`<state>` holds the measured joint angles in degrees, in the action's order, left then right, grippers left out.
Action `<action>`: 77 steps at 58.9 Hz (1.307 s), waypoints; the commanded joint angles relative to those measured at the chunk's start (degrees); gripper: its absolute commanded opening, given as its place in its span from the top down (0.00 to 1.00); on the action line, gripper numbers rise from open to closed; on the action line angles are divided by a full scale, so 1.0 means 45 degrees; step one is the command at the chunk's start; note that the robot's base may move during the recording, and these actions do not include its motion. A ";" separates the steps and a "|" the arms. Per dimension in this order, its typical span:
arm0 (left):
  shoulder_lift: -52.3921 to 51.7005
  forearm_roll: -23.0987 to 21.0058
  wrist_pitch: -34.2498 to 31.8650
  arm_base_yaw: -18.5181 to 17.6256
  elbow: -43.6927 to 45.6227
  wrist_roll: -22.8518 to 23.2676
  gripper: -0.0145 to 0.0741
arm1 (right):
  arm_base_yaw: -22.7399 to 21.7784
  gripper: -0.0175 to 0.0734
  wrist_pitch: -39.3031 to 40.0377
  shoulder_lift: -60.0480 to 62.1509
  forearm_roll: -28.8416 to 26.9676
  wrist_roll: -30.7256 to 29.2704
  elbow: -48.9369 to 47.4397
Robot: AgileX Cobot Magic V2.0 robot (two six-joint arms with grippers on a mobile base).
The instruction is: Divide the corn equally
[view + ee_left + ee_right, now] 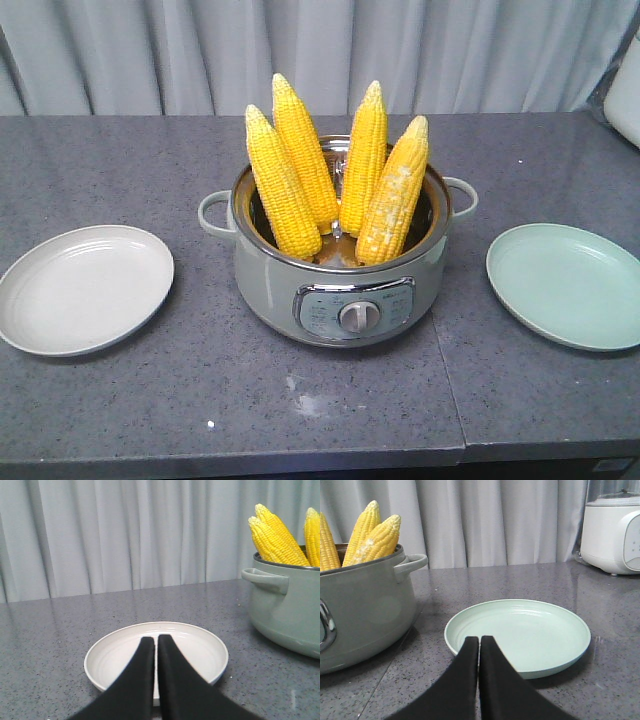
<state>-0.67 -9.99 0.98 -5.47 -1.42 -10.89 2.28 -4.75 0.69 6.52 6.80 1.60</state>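
Observation:
Several cobs of yellow corn (283, 185) stand upright, points up, in a pale green pot (270, 285) at the middle of the counter. Corn (275, 540) shows at the right of the left wrist view and corn (375, 537) at the left of the right wrist view. A white plate (85, 288) lies left of the pot and a green plate (570, 285) right of it. My left gripper (156, 639) is shut, empty, short of the white plate (115, 655), on its near side. My right gripper (479, 639) is shut, empty, short of the green plate (530, 630), on its near side. Neither gripper appears in the front view.
A white appliance (612, 530) stands at the back right of the grey counter (150, 160), beyond the green plate. A grey curtain (320, 50) hangs behind the counter. The pot has a side handle (267, 579) facing each plate and a dial (360, 317) in front.

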 commanded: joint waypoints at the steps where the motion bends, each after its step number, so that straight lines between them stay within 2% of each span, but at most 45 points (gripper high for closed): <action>1: -0.0180 -0.0123 -0.0902 -0.0103 0.0286 0.0092 0.84 | -0.0078 0.81 0.0955 0.0067 0.0110 -0.0104 0.0238; 56: -0.0180 -0.0123 -0.1048 -0.0103 0.0286 0.0092 0.84 | -0.0078 0.81 0.1055 0.0067 0.0110 -0.0104 0.0225; 59: -0.0180 -0.0123 -0.1174 -0.0103 0.0286 0.0120 0.84 | -0.0078 0.81 0.1183 0.0067 -0.0017 0.0079 0.0225; 63: -0.0180 -0.0133 -0.1309 -0.0103 0.0286 0.0186 0.84 | -0.0078 0.81 0.1358 0.0067 -0.0806 0.0817 0.0225; 67: -0.0180 -0.0165 -0.1409 -0.0103 0.0297 0.0919 0.84 | -0.0078 0.81 0.1461 0.0067 -0.1926 0.1868 0.0225; 70: -0.0180 -0.0177 -0.1475 -0.0103 0.0327 0.1853 0.84 | -0.0078 0.81 0.1460 0.0067 -0.2915 0.2744 0.0225; 74: -0.0180 -0.0259 -0.1706 -0.0103 0.0403 0.3547 0.84 | -0.0078 0.81 0.1460 0.0067 -0.4057 0.3654 0.0225; 77: -0.0180 -0.0259 -0.1881 -0.0103 0.0403 0.4663 0.84 | -0.0078 0.81 0.1447 0.0067 -0.4357 0.3779 0.0225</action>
<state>-0.67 -10.44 -1.66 -5.47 -1.42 0.94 2.28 -2.88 0.69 -9.03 21.04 1.60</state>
